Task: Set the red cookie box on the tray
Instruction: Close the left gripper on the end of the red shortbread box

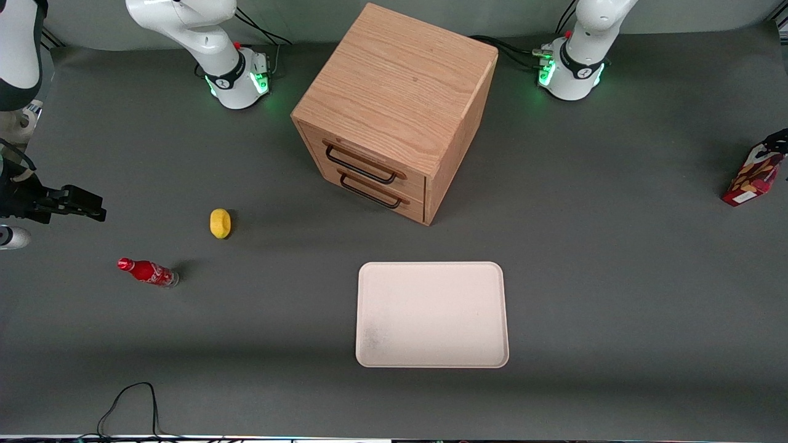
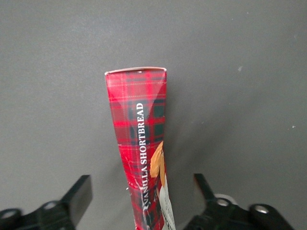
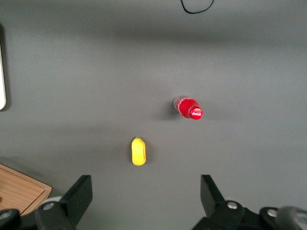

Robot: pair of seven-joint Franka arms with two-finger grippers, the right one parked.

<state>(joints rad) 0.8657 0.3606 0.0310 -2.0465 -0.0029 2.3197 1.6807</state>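
Observation:
The red cookie box [image 1: 752, 175], dark red tartan with cookie pictures and a white label, rests at the working arm's end of the table, far from the tray. In the left wrist view the box [image 2: 139, 124] runs lengthwise between the fingers. My left gripper [image 1: 775, 143] is over the box's end that is farther from the front camera. The gripper [image 2: 142, 190] is open, with a black finger [image 2: 79, 192] on each side of the box and a gap to each. The cream-white tray [image 1: 431, 314] lies flat near the table's front, in front of the cabinet, with nothing on it.
A wooden two-drawer cabinet [image 1: 394, 104] stands at the table's middle. A small yellow object [image 1: 220, 223] and a small red soda bottle [image 1: 148, 272] lie toward the parked arm's end. A black cable [image 1: 132, 400] loops at the front edge.

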